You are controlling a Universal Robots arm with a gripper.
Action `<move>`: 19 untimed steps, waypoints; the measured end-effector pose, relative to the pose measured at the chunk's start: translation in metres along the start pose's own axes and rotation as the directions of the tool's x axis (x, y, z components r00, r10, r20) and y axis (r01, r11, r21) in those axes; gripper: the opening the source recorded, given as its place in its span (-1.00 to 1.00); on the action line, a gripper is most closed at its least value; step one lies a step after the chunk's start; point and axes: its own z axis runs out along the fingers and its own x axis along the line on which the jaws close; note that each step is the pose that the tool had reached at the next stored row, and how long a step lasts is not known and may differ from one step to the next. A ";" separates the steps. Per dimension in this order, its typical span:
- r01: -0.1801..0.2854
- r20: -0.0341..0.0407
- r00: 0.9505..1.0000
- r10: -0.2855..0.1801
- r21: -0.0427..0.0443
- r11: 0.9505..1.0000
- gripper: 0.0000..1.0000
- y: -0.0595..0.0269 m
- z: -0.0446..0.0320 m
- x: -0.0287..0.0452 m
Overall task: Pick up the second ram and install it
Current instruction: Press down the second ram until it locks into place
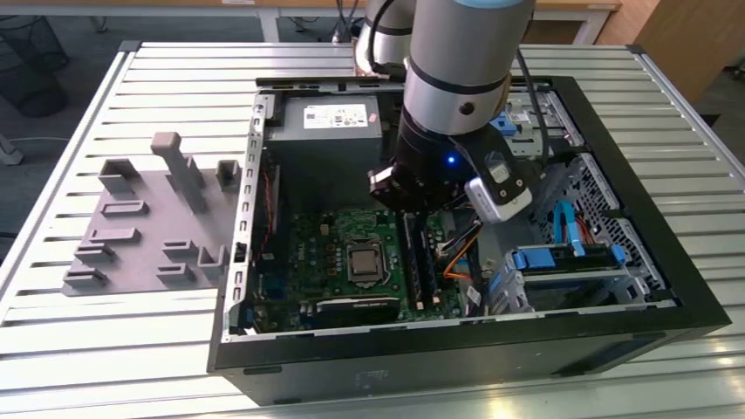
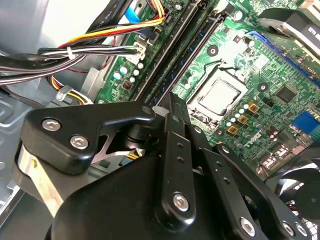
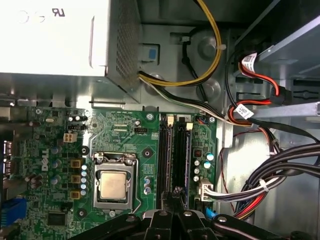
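My gripper point(image 1: 407, 208) hangs inside the open computer case, over the far end of the black memory slots point(image 1: 420, 259) of the green motherboard point(image 1: 314, 253). In both wrist views its fingers point(image 3: 176, 192) point(image 2: 169, 99) are shut, with no gap between the tips. The second ram point(image 2: 198, 47), a thin dark strip with small chips, stands on edge along a slot point(image 3: 179, 155) in line with the fingertips. Whether the tips pinch it or only rest above it I cannot tell.
The grey power supply point(image 1: 331, 118) fills the case's far left corner. Bundled cables point(image 3: 260, 185) run close beside the slots. The processor socket point(image 3: 114, 184) lies on the slots' other side. Blue drive bays point(image 1: 559, 257) are at the exterior view's right and a grey multi-slot fixture point(image 1: 152, 223) at its left.
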 end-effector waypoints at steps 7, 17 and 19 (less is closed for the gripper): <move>-0.001 0.000 1.000 0.001 0.000 1.000 -0.79 0.0000 0.0029 -0.0001; -0.003 0.000 1.000 0.003 0.000 1.000 -0.79 -0.0001 0.0081 -0.0002; -0.003 0.000 1.000 0.003 0.000 1.000 -0.79 -0.0001 0.0089 -0.0002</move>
